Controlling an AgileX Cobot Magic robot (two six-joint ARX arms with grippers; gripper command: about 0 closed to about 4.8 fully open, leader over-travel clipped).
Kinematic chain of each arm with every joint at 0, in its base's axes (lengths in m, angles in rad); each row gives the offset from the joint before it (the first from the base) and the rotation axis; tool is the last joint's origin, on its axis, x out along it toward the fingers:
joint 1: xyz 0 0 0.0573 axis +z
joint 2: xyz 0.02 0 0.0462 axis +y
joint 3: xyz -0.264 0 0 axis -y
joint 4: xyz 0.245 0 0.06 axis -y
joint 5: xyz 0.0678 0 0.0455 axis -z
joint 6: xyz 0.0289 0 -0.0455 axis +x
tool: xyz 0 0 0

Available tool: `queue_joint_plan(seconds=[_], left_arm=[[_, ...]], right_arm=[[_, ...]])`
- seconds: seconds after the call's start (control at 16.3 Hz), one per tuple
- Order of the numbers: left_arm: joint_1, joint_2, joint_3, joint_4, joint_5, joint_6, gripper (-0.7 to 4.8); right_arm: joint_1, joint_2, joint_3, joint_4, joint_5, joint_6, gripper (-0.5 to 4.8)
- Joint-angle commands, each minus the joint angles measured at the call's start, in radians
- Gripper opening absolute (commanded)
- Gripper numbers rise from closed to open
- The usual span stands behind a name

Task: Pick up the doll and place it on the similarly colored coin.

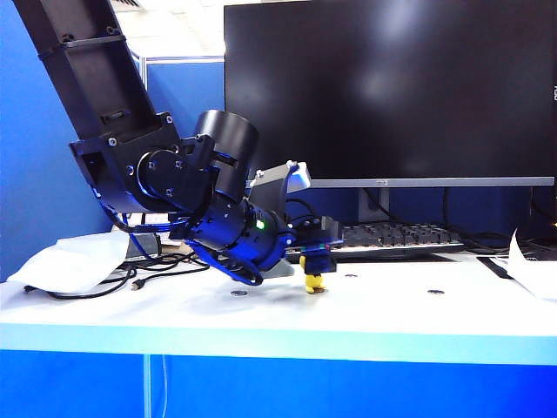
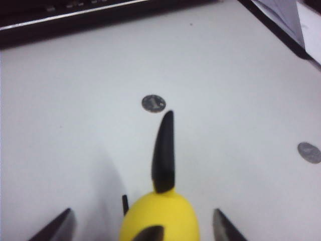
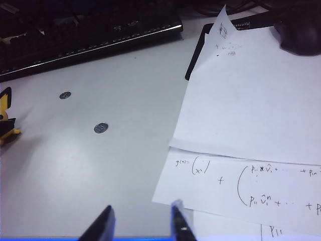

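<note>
doll upright, ears up, between spread left gripper fingers, no contact; right gripper parted over table; coin hidden under doll

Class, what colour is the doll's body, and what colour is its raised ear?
The doll has a yellow body and a black ear; the left wrist view shows it best.
</note>
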Motion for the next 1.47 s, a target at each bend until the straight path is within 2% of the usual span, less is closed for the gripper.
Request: queue_joint_plan(seconds=[0.06, 0.18, 0.31, 0.86, 0.98, 1.23, 1.41, 1.47], left_arm=[[0.000, -0.002, 0.003, -0.001, 0.004, -0.002, 4.02], [0.000, -0.003, 0.003, -0.002, 0.004, -0.003, 4.16], [0.000, -0.003, 0.003, -0.002, 0.005, -0.021, 4.78], [-0.008, -0.106, 0.003, -0.087, 0.011, -0.005, 4.79], [-0.018, -0.140, 0.003, -0.127, 0.031, 0.027, 4.79], [-0.017, -0.254, 0.003, -0.158, 0.026, 0.029, 4.79], [-0.013, -0.400, 0.002, -0.351, 0.040, 0.023, 4.79], [-0.012, -0.469, 0.001, -0.446, 0.050, 0.034, 4.15]], right_arm=[[0.001, 0.000, 0.002, -0.012, 0.002, 0.004, 1.48], [0.001, 0.000, 0.002, -0.012, 0.002, 0.004, 1.48], [0.001, 0.000, 0.002, -0.012, 0.002, 0.004, 1.48], [0.001, 0.000, 0.002, -0.012, 0.002, 0.004, 1.48], [0.001, 0.000, 0.002, -0.012, 0.002, 0.004, 1.48], [0.001, 0.000, 0.002, -0.012, 0.002, 0.004, 1.48], [0.001, 0.000, 0.002, -0.012, 0.002, 0.004, 1.48], [0.001, 0.000, 0.002, -0.012, 0.002, 0.004, 1.48]])
